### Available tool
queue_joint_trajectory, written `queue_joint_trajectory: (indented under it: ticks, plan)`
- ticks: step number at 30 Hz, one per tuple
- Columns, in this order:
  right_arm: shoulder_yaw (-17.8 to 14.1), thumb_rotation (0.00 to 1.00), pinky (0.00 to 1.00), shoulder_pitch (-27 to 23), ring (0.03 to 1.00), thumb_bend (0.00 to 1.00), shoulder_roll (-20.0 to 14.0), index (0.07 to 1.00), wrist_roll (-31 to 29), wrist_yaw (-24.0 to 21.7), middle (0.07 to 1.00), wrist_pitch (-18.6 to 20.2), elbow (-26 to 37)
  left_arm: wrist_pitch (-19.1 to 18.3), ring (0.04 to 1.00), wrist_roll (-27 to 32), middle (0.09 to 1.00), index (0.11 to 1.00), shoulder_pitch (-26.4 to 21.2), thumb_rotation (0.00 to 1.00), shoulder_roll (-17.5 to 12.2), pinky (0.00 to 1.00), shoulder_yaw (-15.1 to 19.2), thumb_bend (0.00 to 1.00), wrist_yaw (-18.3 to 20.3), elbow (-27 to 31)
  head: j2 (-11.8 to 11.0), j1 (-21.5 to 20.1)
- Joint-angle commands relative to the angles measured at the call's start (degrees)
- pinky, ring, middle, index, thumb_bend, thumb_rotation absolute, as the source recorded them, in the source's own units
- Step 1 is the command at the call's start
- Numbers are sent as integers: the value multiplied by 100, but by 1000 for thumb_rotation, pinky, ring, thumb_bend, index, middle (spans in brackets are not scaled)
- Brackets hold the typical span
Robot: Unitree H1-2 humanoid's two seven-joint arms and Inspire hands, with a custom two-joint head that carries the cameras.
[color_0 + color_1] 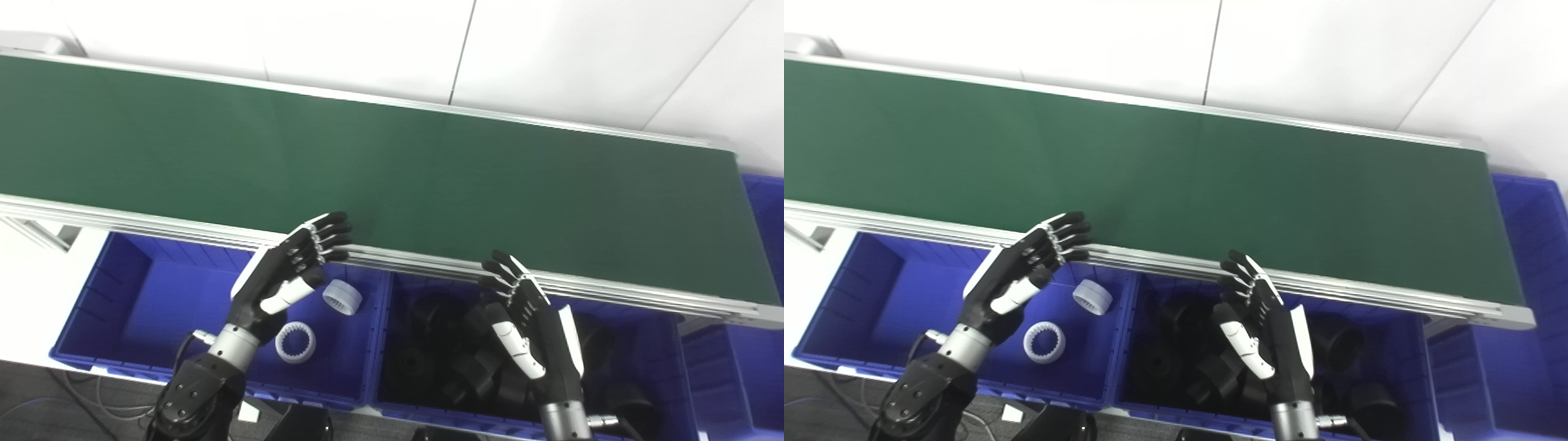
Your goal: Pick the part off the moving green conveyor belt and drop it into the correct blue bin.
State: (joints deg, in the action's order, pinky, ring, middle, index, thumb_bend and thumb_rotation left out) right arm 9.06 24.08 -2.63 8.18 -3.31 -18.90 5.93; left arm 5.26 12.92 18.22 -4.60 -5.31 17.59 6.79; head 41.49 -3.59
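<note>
Green conveyor belt runs diagonally across the view w/ aluminium side rails, white wall panels behind it. No part shows on the belt surface. Left hand hovers over the left blue bin, fingers spread, holding nothing; two white toothed rings lie in that bin (one flat, one tipped on edge near the thumb). Right hand is likewise spread and empty above the middle blue bin, full of black parts. Another blue bin sits at far right.
</note>
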Motion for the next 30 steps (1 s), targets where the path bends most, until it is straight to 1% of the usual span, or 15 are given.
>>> queue_joint_trajectory:
  ticks: [1,4,6,7,12,14,15,16,17,19,22,25,28,30]
  plan:
    - [37,714,670,-30,758,534,84,862,12,74,819,-250,63,214,809,181,819,816,33,648,76,768,80,707,-72,206,-3,-39]
    - [60,722,670,-45,761,539,129,863,38,92,820,-290,18,198,796,284,806,802,69,665,125,769,191,697,-129,215,-10,-198]
    - [72,729,669,-58,762,543,160,862,41,108,820,-296,1,176,787,314,797,790,89,669,165,768,251,678,-182,239,-4,-215]
    - [76,734,667,-62,761,542,172,861,44,120,819,-296,-6,155,781,314,793,781,99,670,185,764,273,652,-209,261,-4,-215]
    - [97,761,669,-55,762,528,208,865,126,188,819,-196,33,200,773,330,788,768,96,676,230,770,324,606,-228,258,-31,-287]
    - [110,762,671,-56,765,524,223,866,125,209,821,-246,14,224,760,336,778,756,102,671,245,760,341,596,-242,259,-50,-368]
    - [118,753,671,-52,764,525,236,865,133,226,821,-275,5,238,757,349,775,754,104,670,244,754,350,586,-234,256,-86,-505]
    - [125,749,670,-49,763,527,246,864,135,238,820,-294,1,246,754,353,773,751,104,669,243,748,356,576,-228,255,-92,-543]
    - [133,743,671,-46,763,530,260,863,149,252,819,-314,-11,256,750,358,771,746,102,668,240,741,365,571,-221,251,-109,-709]
    - [144,748,670,-51,760,539,282,862,204,292,818,-365,-51,311,743,388,764,740,86,670,242,735,381,570,-192,204,-121,-800]
    - [165,747,666,-53,758,552,305,855,213,326,815,-392,-91,274,747,435,764,737,62,668,231,744,385,586,-177,191,-110,-749]
    - [186,745,675,-36,770,533,293,864,167,299,818,-306,-40,262,748,386,758,730,53,674,221,748,374,637,-195,221,-92,-642]
    - [195,743,674,-30,771,526,283,866,141,293,819,-311,-26,248,748,390,758,730,55,666,217,745,361,639,-186,235,-100,-608]
    - [197,729,671,-29,767,523,280,865,138,296,819,-328,-27,222,741,385,757,732,67,648,227,736,355,600,-201,259,-107,-591]
